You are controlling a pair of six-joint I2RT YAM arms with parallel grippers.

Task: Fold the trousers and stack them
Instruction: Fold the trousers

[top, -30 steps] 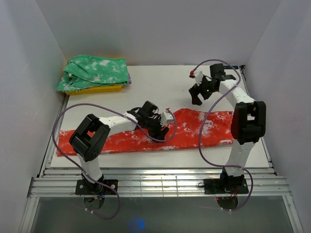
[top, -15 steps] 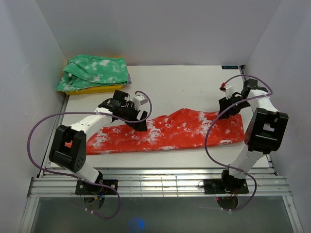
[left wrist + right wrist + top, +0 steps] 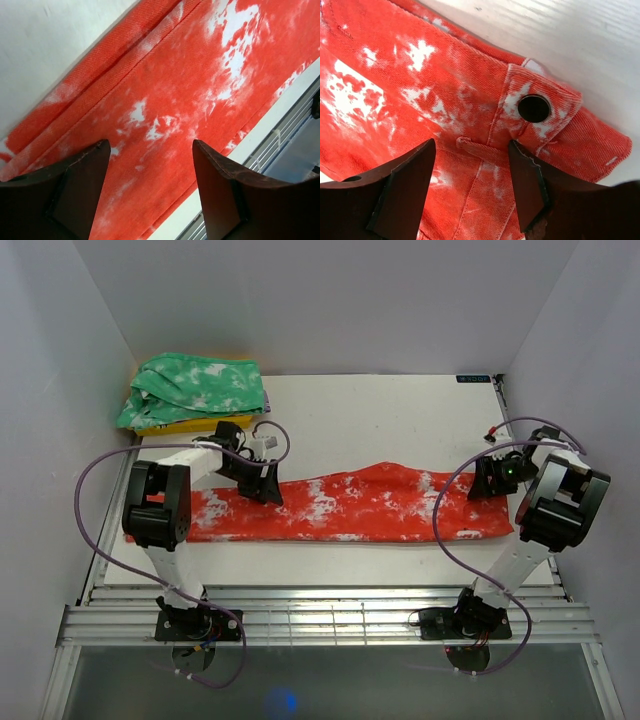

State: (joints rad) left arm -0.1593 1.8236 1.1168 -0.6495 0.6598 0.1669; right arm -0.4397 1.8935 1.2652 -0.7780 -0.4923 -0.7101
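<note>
Trousers lie flat in a long band across the near half of the desk, with the long axis running from the left edge to the right edge. The waistband is at the right end, where the right wrist view shows its button.

Your left gripper sits over the far hem line of the legs, well in from the left end. Its jaws are apart and only cloth shows between them. Your right gripper is low over the waistband corner near the right edge, also spread and holding nothing.

Each arm is nearest its own end, so I judge that a fold end over end along that axis is the move these positions set up.

A second ago the left gripper was at the middle of the cloth and the right one hung high toward the far right corner. The trousers then had a hump along their far edge and now lie straighter.

The green garment on the yellow tray sits in the far left corner.
</note>
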